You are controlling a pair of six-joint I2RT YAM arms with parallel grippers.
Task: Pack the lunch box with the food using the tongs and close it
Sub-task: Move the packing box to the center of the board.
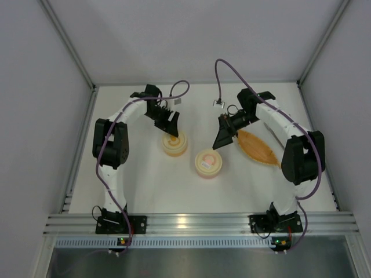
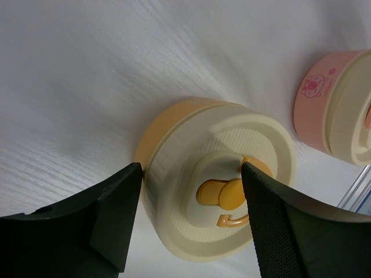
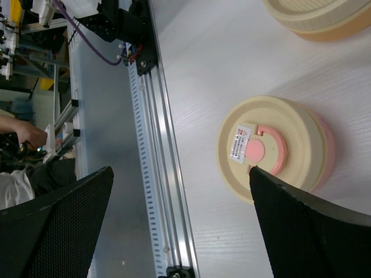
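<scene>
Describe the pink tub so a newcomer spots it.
On the white table, two round cream-lidded tubs sit near the middle. The pink tub is nearer the rail, right of the orange tub. Only it has pink sides and lid handle.

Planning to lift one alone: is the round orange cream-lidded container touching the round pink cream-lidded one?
Apart. The top view shows bare white table between the round orange container and the round pink container.
</scene>
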